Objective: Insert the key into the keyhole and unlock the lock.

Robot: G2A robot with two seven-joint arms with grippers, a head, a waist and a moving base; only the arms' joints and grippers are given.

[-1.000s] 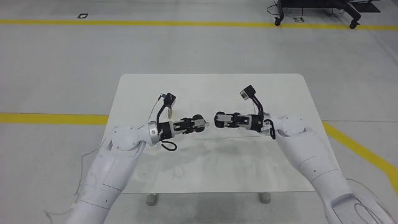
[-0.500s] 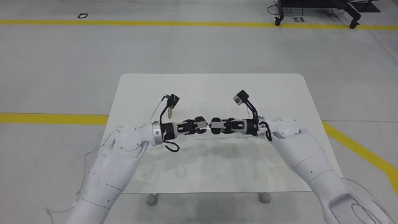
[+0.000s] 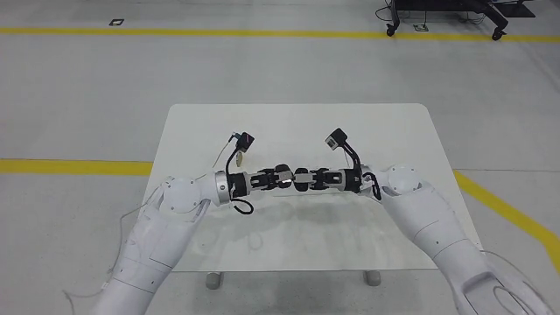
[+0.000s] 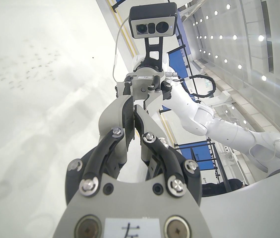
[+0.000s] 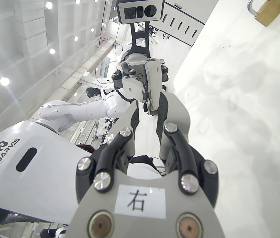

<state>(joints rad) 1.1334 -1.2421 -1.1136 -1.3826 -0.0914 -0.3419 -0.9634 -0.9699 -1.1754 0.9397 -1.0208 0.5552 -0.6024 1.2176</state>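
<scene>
Looking down from above, the two arms meet nose to nose over the middle of the table point(image 3: 385, 131). The left gripper point(image 3: 291, 178) and the right gripper point(image 3: 307, 178) are tip against tip.

From the left wrist, the pads point(image 4: 128, 116) are pressed almost together with only a sliver of gap between them. The right gripper faces them head-on, just beyond the tips.

From the right wrist, that gripper's jaws stand part-way apart, straddling the left gripper's closed tip. A small silver piece pokes out there between the right pads point(image 5: 161, 115). It is hard to make out, but I take it for the key point(image 5: 151, 105), pinched by the left gripper. The padlock point(image 5: 266, 8), brass with its silver shackle closed, lies flat on the table. It is well apart from both grippers, out past the left one and off to the side.

To my eye this is a hand-over of the key, with the padlock not yet touched. To do it well, the right jaws should close square on the key's flat head, leaving the toothed blade free and in line with the gripper. The left gripper should let go only once that pinch is firm. A crooked hold would make finding the keyhole a struggle, and the loose padlock will likely want steadying.
</scene>
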